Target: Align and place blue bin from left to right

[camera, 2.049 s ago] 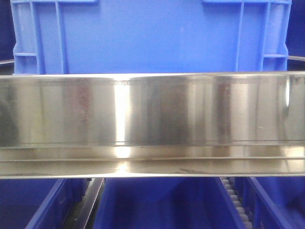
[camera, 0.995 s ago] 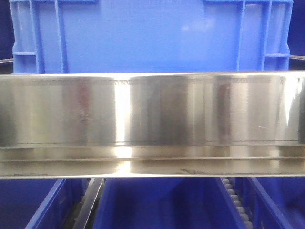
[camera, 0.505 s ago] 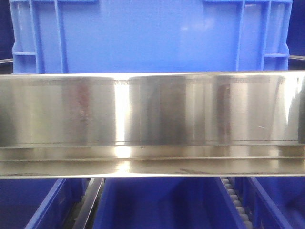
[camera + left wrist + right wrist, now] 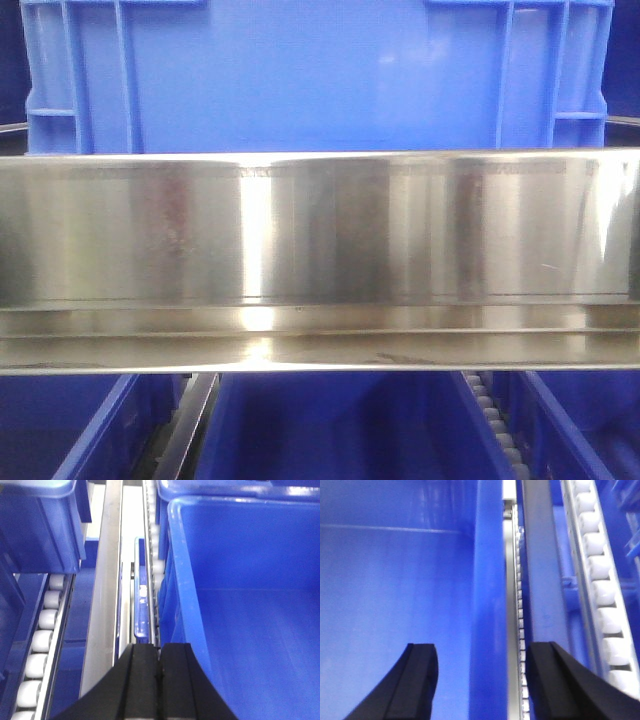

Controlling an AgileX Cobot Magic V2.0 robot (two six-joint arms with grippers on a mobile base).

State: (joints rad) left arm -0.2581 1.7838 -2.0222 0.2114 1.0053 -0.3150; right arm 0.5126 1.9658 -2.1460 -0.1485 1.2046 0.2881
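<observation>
The blue bin [image 4: 310,75] fills the top of the front view, showing its wide ribbed side wall above a steel rail [image 4: 320,250]. Neither arm shows there. In the left wrist view my left gripper [image 4: 159,650] is shut with nothing between its fingers, just left of the left wall [image 4: 182,580] of an open blue container. In the right wrist view my right gripper [image 4: 484,647] is open and straddles a blue container's right wall [image 4: 487,580], one finger inside and one outside. I cannot tell whether that container is the ribbed bin.
Narrower blue bins [image 4: 330,430] sit below the steel rail. Roller tracks [image 4: 42,625] [image 4: 600,580] and metal rails [image 4: 102,580] run alongside the containers. Another blue bin [image 4: 40,520] stands at the far left in the left wrist view.
Between two seconds and one second ago the blue bin and rail shifted by a few pixels in the front view. Nothing visible has moved since.
</observation>
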